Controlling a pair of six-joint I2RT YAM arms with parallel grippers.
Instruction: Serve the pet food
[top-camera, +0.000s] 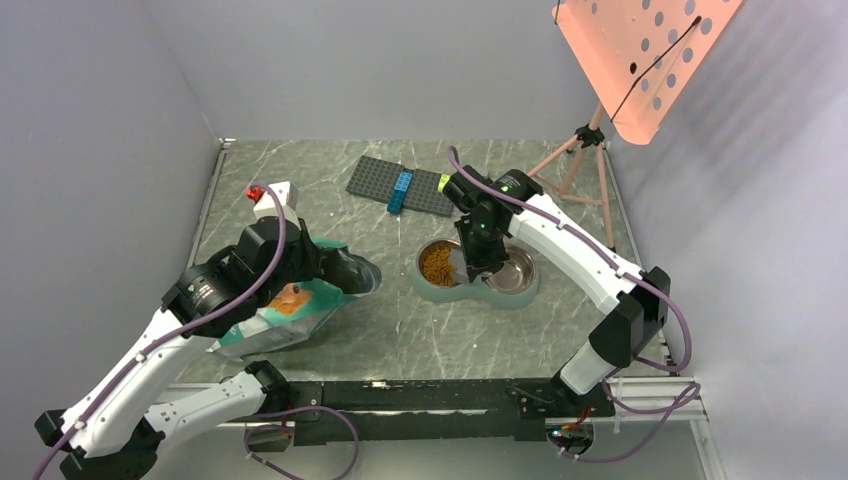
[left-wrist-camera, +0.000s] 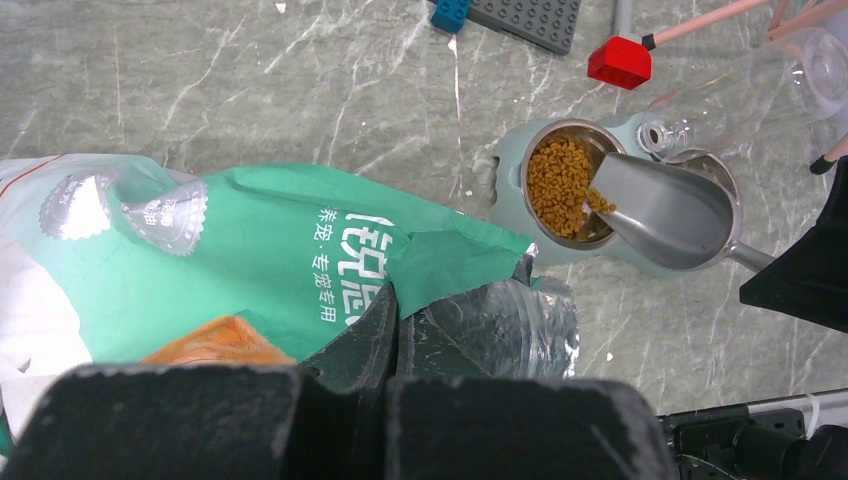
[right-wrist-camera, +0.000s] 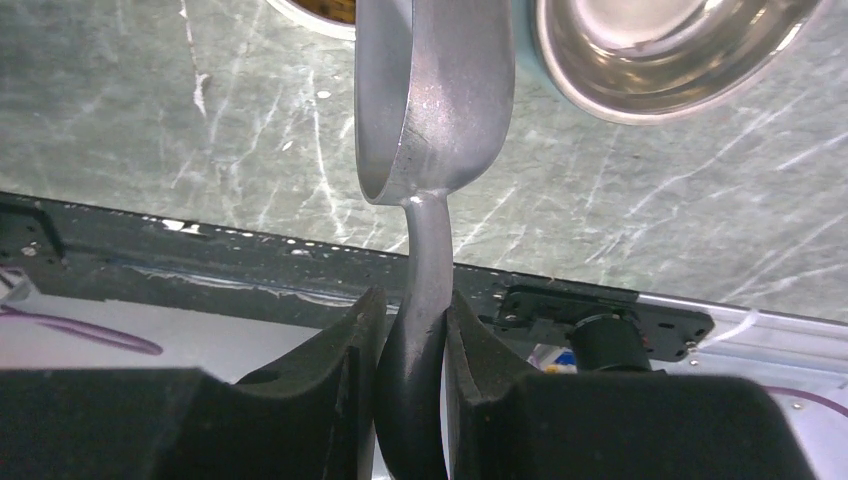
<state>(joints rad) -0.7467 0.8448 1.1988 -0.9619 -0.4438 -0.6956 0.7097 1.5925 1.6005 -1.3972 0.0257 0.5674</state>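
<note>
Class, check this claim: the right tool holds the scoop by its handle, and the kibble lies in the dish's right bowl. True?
No. The top view shows the kibble in the left bowl; the right bowl is empty. The rest holds.

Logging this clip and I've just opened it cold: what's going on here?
The left end effector pinches the open edge of the teal pouch. The right end effector grips a metal scoop by its handle, tipped over the twin-bowl dish. The bowl nearer the pouch holds kibble; the other bowl is empty.
</note>
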